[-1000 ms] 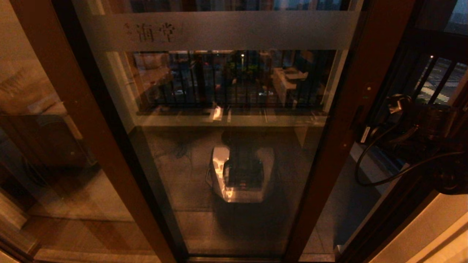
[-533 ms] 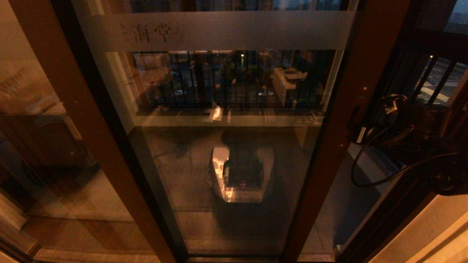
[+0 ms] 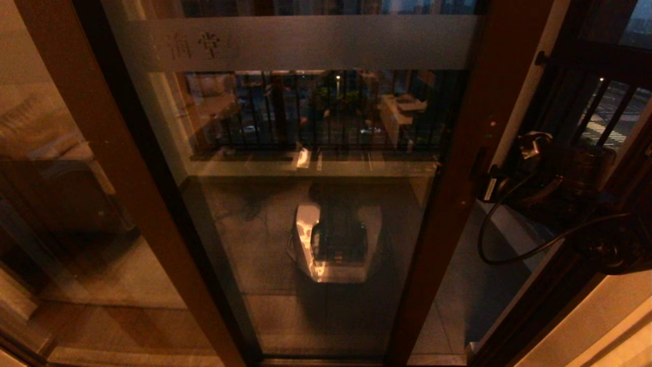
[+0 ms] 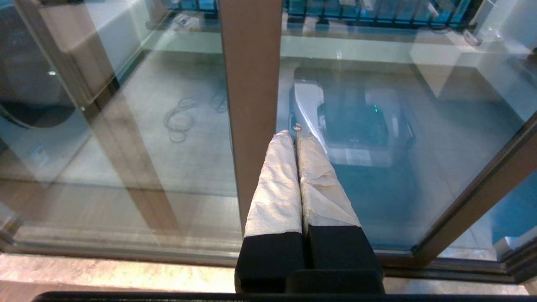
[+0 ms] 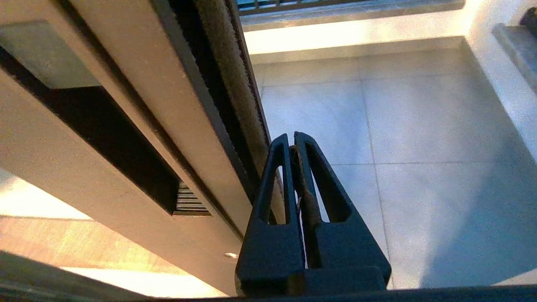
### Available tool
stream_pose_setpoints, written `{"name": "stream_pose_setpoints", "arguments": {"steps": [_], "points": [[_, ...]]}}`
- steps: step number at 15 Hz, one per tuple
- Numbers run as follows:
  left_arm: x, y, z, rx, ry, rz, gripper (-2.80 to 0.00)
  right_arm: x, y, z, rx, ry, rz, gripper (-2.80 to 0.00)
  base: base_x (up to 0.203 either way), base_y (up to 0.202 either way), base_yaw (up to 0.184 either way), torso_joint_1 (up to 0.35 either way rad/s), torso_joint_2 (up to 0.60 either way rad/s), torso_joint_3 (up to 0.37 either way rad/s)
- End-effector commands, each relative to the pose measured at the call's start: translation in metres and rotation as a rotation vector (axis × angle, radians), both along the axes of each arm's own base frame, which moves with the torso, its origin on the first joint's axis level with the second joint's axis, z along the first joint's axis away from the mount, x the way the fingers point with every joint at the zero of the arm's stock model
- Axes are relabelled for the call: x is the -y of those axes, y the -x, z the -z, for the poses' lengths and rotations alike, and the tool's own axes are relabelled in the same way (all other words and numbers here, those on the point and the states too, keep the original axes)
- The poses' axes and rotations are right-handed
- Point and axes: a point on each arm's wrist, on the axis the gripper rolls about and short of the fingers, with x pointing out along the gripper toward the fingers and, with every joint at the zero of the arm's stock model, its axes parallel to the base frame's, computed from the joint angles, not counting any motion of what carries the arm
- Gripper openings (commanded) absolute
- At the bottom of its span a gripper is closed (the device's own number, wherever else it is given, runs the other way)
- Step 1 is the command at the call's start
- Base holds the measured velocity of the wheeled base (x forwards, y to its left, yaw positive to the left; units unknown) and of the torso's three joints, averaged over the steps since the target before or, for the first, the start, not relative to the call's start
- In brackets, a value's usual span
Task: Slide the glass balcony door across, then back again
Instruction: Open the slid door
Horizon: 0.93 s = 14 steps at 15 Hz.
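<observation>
At the right stile, the brown-framed glass balcony door (image 3: 326,204) has slid further left, pushed by the right gripper (image 5: 292,140), fingers closed; the opening widens.

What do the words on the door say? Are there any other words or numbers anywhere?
"海棠": two dark Chinese characters on the frosted band near the top of the glass balcony door, head view; the first is faint.
The white tag by the right gripper: too small to read.
No other text is readable.
</observation>
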Motion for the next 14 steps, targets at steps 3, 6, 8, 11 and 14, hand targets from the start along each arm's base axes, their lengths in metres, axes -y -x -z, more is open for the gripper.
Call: {"name": "stream_pose_setpoints", "arguments": {"steps": [3,6,8,11,14], "points": [[0.0,0.0,0.0,0.0,0.0,0.0,-2.8,-0.005,0.0,0.0,0.005,0.0,-0.005,-2.8,0.0,0.0,0.0,0.0,0.0,0.0],[0.0,0.0,0.0,0.002,0.0,0.0,-2.8,-0.014,0.001,0.0,0.004,0.001,-0.024,-2.8,0.0,0.0,0.0,0.0,0.0,0.0],[0.0,0.0,0.0,0.0,0.0,0.0,-2.8,-0.02,0.002,0.0,0.005,0.003,-0.023,-2.8,0.0,0.0,0.0,0.0,0.0,0.0],[0.0,0.0,0.0,0.002,0.0,0.0,-2.8,-0.024,0.003,0.0,0.004,0.003,-0.031,-2.8,0.0,0.0,0.0,0.0,0.0,0.0],[0.0,0.0,0.0,0.001,0.0,0.0,-2.8,-0.025,0.003,0.0,0.004,0.003,-0.033,-2.8,0.0,0.0,0.0,0.0,0.0,0.0]]}}
